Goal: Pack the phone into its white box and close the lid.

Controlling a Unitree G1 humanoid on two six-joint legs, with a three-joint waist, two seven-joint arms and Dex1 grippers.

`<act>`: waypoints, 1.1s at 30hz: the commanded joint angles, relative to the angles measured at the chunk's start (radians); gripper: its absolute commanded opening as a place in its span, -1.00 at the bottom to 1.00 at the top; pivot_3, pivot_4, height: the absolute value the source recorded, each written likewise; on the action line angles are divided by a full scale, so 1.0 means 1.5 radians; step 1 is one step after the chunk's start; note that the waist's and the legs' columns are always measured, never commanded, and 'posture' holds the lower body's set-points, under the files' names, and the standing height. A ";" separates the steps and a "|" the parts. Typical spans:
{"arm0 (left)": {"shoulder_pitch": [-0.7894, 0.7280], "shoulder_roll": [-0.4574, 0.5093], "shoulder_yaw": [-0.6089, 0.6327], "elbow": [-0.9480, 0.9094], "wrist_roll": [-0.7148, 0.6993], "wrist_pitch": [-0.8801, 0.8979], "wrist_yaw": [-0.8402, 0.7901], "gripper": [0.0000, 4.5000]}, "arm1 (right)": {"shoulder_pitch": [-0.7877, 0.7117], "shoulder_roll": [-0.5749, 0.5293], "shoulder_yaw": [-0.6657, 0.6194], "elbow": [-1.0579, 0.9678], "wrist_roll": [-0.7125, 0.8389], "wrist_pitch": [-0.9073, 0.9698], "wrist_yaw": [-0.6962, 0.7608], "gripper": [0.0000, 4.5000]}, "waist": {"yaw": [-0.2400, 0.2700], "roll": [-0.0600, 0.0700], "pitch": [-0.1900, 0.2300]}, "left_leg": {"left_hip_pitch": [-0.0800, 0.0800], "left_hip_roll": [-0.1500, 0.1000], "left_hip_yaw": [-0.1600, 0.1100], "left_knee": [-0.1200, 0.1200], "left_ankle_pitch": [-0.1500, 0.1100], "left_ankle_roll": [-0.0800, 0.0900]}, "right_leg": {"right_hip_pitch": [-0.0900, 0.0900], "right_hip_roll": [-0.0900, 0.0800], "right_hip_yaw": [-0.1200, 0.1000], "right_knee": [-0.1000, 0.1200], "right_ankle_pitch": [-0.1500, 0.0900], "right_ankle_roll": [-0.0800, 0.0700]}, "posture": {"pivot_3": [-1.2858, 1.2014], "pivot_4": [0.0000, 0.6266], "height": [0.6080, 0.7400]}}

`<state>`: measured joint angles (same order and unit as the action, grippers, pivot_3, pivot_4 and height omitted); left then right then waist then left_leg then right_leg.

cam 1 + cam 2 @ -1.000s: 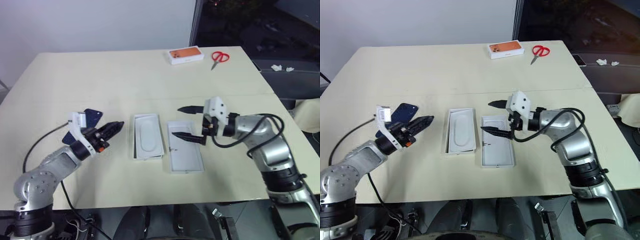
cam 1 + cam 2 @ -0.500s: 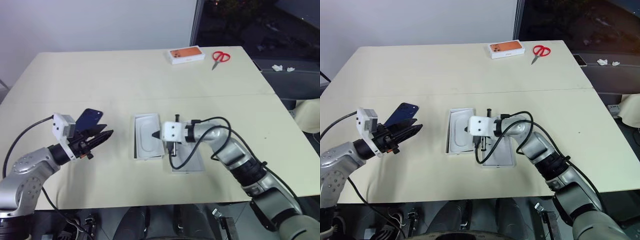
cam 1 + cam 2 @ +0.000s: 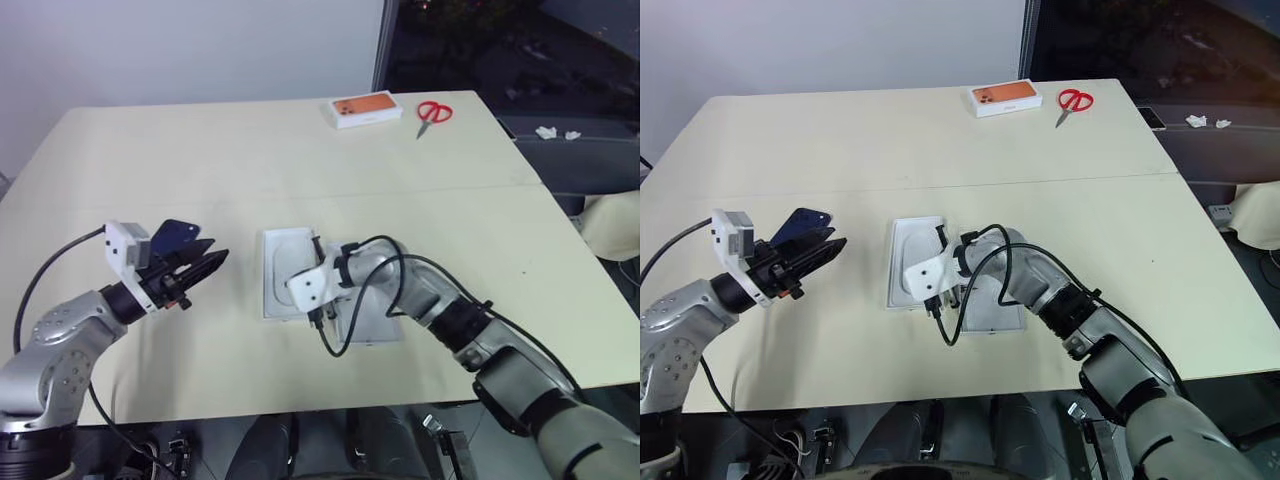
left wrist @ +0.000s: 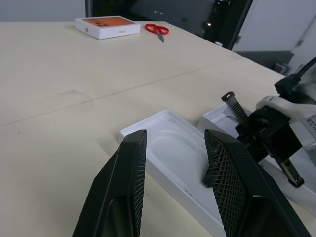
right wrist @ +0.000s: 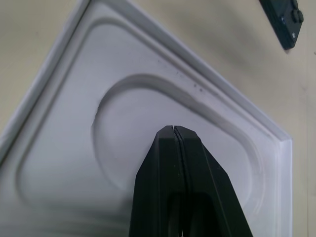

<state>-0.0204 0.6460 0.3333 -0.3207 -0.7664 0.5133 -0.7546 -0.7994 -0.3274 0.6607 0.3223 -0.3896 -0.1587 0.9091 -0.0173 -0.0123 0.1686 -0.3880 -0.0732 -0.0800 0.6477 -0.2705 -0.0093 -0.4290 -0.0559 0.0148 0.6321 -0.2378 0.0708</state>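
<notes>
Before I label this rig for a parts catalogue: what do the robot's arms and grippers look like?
Both arms have silver-grey shells with black joint bands. Each wrist carries a white camera block fed by a looping black cable. The left gripper and right gripper each have two black tapered fingers, their inner pads finely cross-hatched.

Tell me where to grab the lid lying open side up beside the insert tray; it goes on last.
Pinch the lid by a side wall from above, one finger inside and one outside. It lies flat with its hollow up, so only the thin upright walls offer a hold. The short wall nearest the robot looks freest.
</notes>
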 commanded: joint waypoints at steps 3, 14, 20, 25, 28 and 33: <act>-0.008 -0.005 0.012 -0.022 0.001 -0.013 0.005 -0.12 | -0.031 0.033 -0.007 0.042 -0.016 -0.001 -0.009 -0.99 | 0.000 0.000 0.000 | 0.000 0.000 0.000 0.000 0.000 0.000 | 0.000 0.000 0.000 0.000 0.000 0.000 | 0.03 -0.52 1.00; 0.001 -0.001 0.012 -0.017 0.019 -0.021 -0.003 -0.12 | 0.004 0.009 -0.080 -0.010 0.068 0.022 0.041 -0.99 | 0.002 0.000 0.000 | 0.000 0.000 0.000 0.000 0.000 0.000 | 0.000 0.000 0.000 0.000 0.000 0.000 | 0.03 -0.52 1.00; -0.008 0.004 0.003 -0.011 0.027 -0.010 -0.008 -0.12 | 0.009 0.046 -0.230 -0.089 0.250 0.179 0.043 -0.99 | 0.002 0.000 0.000 | 0.000 0.000 0.000 0.000 0.000 0.000 | 0.000 0.000 0.000 0.000 0.000 0.000 | 0.03 -0.52 1.00; -0.018 0.009 -0.001 -0.001 0.029 -0.004 -0.013 -0.12 | 0.051 0.032 -0.301 -0.166 0.362 0.325 0.062 -0.61 | 0.005 0.000 0.000 | 0.000 0.000 -0.001 0.000 0.000 0.000 | 0.000 0.000 0.000 0.000 0.000 0.000 | 0.03 -0.52 1.00; -0.019 0.008 -0.002 0.008 0.039 -0.011 -0.017 -0.12 | 0.067 0.030 -0.313 -0.200 0.392 0.368 0.054 0.06 | 0.003 0.001 0.000 | 0.000 0.000 -0.001 0.000 0.000 0.000 | 0.000 0.000 0.000 0.000 0.000 0.000 | 0.03 -0.52 1.00; -0.032 0.010 0.005 0.036 0.044 0.013 0.003 -0.12 | 0.069 0.038 -0.338 -0.221 0.420 0.399 0.013 0.98 | 0.001 0.001 0.001 | 0.000 0.000 0.000 -0.001 0.000 0.000 | -0.001 0.000 0.000 0.000 0.000 0.000 | 0.03 -0.52 1.00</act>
<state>-0.0487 0.6517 0.3255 -0.2692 -0.6991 0.5218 -0.7659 -0.6800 -0.2761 0.1732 0.0388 0.2165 0.4413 0.9441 -0.0160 -0.0105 0.1697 -0.3880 -0.0730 -0.0806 0.6458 -0.2706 -0.0091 -0.4301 -0.0561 0.0150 0.6323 -0.2378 0.0708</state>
